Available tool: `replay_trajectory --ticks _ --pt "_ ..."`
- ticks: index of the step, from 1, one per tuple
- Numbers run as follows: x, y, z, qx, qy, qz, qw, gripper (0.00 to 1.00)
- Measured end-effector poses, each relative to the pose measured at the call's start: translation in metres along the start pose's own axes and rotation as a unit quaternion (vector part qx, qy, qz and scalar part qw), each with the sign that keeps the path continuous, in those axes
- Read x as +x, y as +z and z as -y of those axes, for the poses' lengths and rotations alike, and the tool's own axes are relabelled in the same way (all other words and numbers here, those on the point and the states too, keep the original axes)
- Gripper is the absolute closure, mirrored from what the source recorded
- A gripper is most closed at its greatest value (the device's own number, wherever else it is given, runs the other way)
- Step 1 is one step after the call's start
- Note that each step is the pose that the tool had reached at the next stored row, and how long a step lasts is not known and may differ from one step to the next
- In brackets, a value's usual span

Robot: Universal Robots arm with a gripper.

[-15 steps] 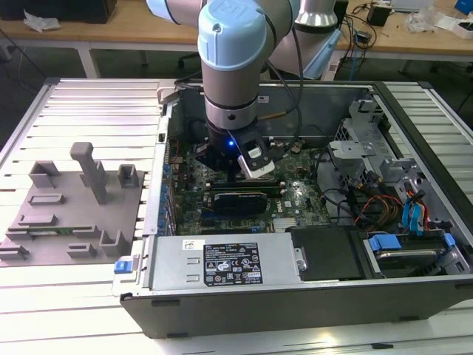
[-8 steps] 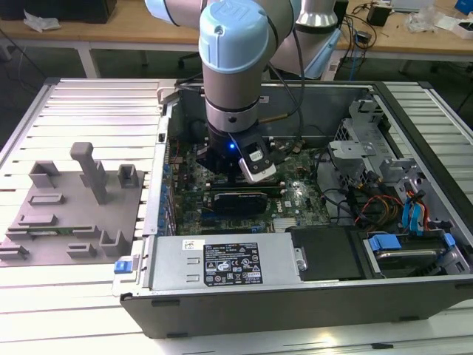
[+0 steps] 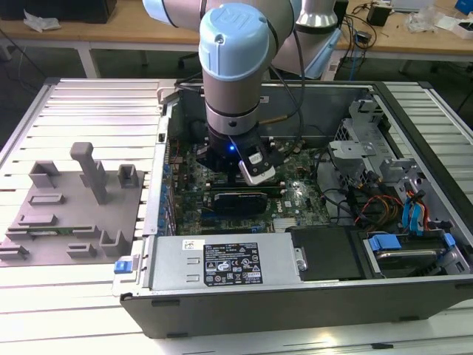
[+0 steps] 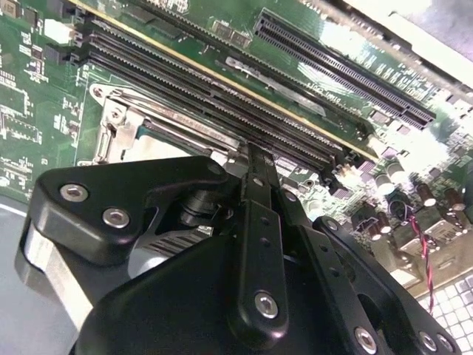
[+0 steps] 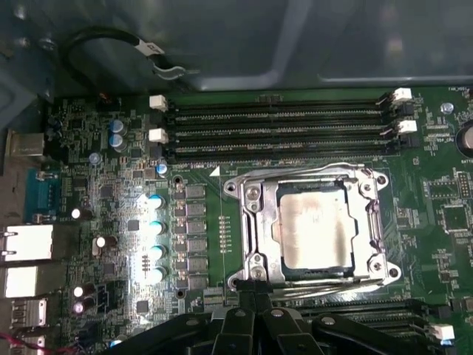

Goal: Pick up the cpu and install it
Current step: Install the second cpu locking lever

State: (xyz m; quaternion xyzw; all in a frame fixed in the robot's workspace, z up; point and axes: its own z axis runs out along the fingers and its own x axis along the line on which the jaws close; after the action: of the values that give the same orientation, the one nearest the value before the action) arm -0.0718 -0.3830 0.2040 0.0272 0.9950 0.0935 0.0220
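Much was hidden: in the exterior view the arm's pale blue wrist joint (image 3: 233,66) stood straight over the motherboard (image 3: 295,196) inside the open computer case (image 3: 295,296), blocking the socket area from sight. In the first wrist view the gripper (image 5: 255,299) was cut off at the frame edge, with black linkage bars showing and the fingertips (image 5: 253,291) coming to a narrow point just at the near edge of the socket frame (image 5: 251,222). In the second wrist view the black linkage (image 4: 255,244) covered most of the socket; fingers appeared drawn together into one thin blade with nothing between them, tip resting at or just above the socket's edge beside the memory slots (image 4: 222,111); contact could not be told. The cpu (image 5: 314,225) lay flat inside the socket, pale silver top facing up, metal frame around it, apart from the fingertips. Grey fixture plate (image 3: 74,214) with upright holders sat outside the case on the exterior view's left.
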Motion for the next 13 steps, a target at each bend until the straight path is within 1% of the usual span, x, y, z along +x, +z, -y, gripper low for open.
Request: replay_trajectory --ticks 3,4,8,13 --pt "0.0 0.0005 0.0004 -0.0048 0.0 -0.0003 1.0 0.89" --pt "0.0 0.0005 0.0005 -0.0055 0.0 -0.0003 1.0 0.89" --pt "-0.0001 0.0004 0.0019 -0.0068 0.0 -0.0003 1.0 0.89" --pt "-0.0004 -0.0001 0.0046 -0.0073 0.0 -0.0004 1.0 0.89"
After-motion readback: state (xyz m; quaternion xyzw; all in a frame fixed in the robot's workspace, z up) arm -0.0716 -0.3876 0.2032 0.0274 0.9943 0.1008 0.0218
